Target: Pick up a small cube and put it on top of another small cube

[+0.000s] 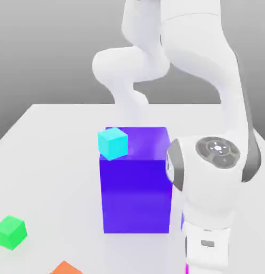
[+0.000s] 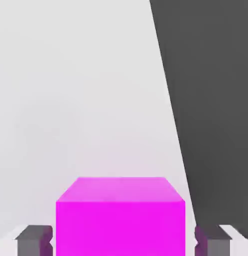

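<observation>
A: Where is the magenta cube [image 2: 120, 217]?

B: In the hand view it sits between the two dark fingertips [image 2: 33, 240] of the gripper [image 2: 123, 241], one pad at each side face. The pincer is open around the magenta cube, which rests on the pale table [image 2: 70, 100].

A: And relative to the big purple block [image 1: 135, 184]?

B: The arm's wrist comes down just beside the purple block, on the exterior view's right of it, nearer the camera. A thin magenta sliver [image 1: 186, 269] shows low beside the white hand, so the cube is probably right there, though the hand hides nearly all of it from that side.

A: The green cube [image 1: 10, 232]?

B: Well apart from the purple block, off toward the exterior view's left and nearer the camera, alone on the table [image 1: 48, 160].

A: Anything else around the block?

B: A small cyan cube [image 1: 113, 143] sits on top of the purple block, at its corner toward the exterior view's left. A small orange cube [image 1: 66, 268] lies on the table between the green cube and the block, nearer the camera than both, partly cut by the frame edge.
</observation>
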